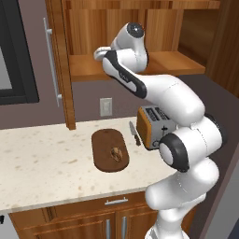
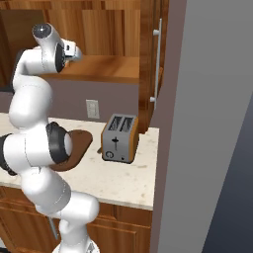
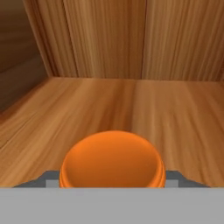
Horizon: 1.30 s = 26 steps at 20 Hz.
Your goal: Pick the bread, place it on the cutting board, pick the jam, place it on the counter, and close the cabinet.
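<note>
The orange jam (image 3: pixel 111 157) stands on the wooden shelf inside the open cabinet (image 1: pixel 58 60). My gripper (image 3: pixel 111 180) reaches into the cabinet and is shut on the jam, with a fingertip pressed against each side of the jar. The bread (image 1: pixel 115 153), a small brown loaf, lies on the dark oval cutting board (image 1: pixel 103 140) on the speckled counter (image 1: pixel 42 158). In both base views my arm stretches up to the shelf (image 1: pixel 177 63) and my hand (image 2: pixel 74 51) is over its left part.
A toaster (image 1: pixel 151 126) stands on the counter right of the board, with a knife (image 1: pixel 134 133) between them. The right cabinet door (image 2: pixel 150 59) hangs open beside a grey wall (image 2: pixel 207 123). A wall outlet (image 1: pixel 106 107) sits under the shelf.
</note>
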Motion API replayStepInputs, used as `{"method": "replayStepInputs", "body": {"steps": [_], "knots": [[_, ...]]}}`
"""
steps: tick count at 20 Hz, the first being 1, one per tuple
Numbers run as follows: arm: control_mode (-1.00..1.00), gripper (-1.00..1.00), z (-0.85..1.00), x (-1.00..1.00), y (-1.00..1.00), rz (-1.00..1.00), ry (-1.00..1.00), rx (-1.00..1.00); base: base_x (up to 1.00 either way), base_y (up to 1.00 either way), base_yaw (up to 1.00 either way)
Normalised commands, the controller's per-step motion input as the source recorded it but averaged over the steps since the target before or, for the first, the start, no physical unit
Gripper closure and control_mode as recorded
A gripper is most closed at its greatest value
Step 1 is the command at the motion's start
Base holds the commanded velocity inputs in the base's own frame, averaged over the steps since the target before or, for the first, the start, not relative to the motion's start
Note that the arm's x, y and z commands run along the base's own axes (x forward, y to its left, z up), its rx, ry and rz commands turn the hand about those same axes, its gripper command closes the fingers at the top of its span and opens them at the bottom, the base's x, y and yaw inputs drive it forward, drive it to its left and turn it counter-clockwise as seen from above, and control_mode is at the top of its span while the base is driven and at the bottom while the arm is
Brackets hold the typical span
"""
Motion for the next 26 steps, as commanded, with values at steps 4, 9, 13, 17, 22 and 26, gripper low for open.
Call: {"method": "replayStepInputs", "body": {"steps": [4,9,13,17,22,26], "knots": [[-1.00,1.00,-0.04,-0.71,-0.02,0.00,0.00,0.00,0.00,0.00,0.00],[-1.00,1.00,-0.19,-0.75,-0.04,0.00,0.00,0.00,0.00,0.00,0.00],[-1.00,1.00,-0.33,-0.55,-0.01,0.00,0.00,0.00,0.00,0.00,0.00],[-1.00,1.00,-0.43,-0.42,0.00,0.00,0.00,0.00,0.00,0.00,0.00],[-1.00,1.00,-0.42,-0.29,0.00,0.00,0.00,0.00,0.00,0.00,0.00],[-1.00,1.00,-0.48,-0.18,0.00,0.00,0.00,0.00,0.00,0.00,0.00]]}}
